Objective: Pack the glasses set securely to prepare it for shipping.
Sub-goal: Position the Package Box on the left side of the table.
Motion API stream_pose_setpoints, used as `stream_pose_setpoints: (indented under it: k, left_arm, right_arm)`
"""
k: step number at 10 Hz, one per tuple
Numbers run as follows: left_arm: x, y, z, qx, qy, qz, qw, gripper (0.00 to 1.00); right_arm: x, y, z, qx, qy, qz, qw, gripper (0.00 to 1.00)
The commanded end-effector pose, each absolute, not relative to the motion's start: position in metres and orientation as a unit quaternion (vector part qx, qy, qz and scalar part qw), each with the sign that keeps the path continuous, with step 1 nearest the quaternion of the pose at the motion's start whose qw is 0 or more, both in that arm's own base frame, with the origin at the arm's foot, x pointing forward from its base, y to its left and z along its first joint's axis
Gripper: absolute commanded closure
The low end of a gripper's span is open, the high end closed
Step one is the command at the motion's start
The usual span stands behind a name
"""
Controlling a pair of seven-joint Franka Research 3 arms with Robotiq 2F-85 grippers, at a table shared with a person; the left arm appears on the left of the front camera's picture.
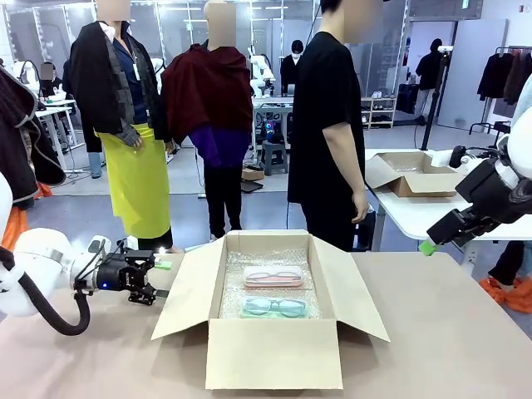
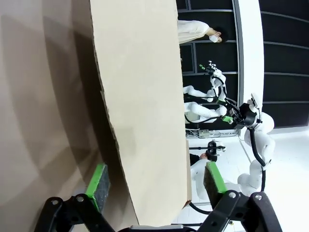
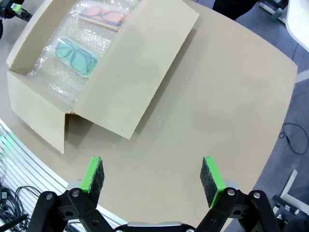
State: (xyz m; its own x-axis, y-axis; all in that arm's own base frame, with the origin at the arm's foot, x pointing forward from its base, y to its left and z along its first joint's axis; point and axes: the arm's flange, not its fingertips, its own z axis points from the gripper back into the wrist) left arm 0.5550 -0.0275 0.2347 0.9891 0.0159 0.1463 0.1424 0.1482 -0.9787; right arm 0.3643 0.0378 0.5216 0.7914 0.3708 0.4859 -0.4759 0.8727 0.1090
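The pink case (image 1: 273,276) and the teal case (image 1: 274,307) are lying inside the box (image 1: 274,366) on bubble wrap (image 1: 249,259), long sides running across it; the left tool (image 1: 158,280) is standing wide open and empty, with the box's left flap (image 1: 187,291) sitting between its fingers; the right tool (image 1: 430,243), also wide open and empty, is hanging well apart from the box; so the left arm is nearer.

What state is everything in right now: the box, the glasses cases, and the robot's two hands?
cardboard box: open, side flaps spread outward.
bubble wrap: lining the box bottom.
pink glasses case: lying flat on the bubble wrap, farther from the robot.
teal glasses case: lying flat beside it, nearer the robot.
left hand: open, one finger either side of the box's left flap.
right hand: open, empty, above the table right of the box.
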Motion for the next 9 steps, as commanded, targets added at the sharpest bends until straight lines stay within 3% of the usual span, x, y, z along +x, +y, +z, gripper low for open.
stream_pose_setpoints:
  k: [1, 2, 4, 5, 6, 8, 9]
  left_arm:
    - [0.551, -0.033, 0.232, -0.666, -0.062, -0.037, 0.743, 0.0]
    - [0.551, -0.035, 0.23, -0.665, -0.058, -0.038, 0.744, 0.0]
    - [0.552, -0.04, 0.224, -0.68, -0.054, -0.042, 0.73, 0.51]
    - [0.55, -0.043, 0.226, -0.696, -0.055, -0.045, 0.715, 0.82]
    - [0.548, -0.042, 0.23, -0.704, -0.068, -0.056, 0.705, 1.0]
    - [0.546, -0.036, 0.235, -0.708, -0.076, -0.063, 0.7, 1.0]
    - [0.544, -0.032, 0.239, -0.713, -0.077, -0.065, 0.693, 0.95]
  right_arm:
    - [0.365, 0.038, 0.523, 0.109, -0.233, 0.224, 0.94, 0.0]
    - [0.365, 0.038, 0.523, 0.109, -0.233, 0.224, 0.94, 0.0]
    - [0.365, 0.038, 0.523, 0.109, -0.233, 0.224, 0.94, 0.0]
    - [0.365, 0.038, 0.523, 0.109, -0.233, 0.224, 0.94, 0.0]
    - [0.365, 0.038, 0.523, 0.109, -0.233, 0.224, 0.94, 0.0]
    - [0.365, 0.038, 0.523, 0.109, -0.233, 0.224, 0.94, 0.0]
    - [0.365, 0.038, 0.523, 0.109, -0.233, 0.224, 0.94, 0.0]
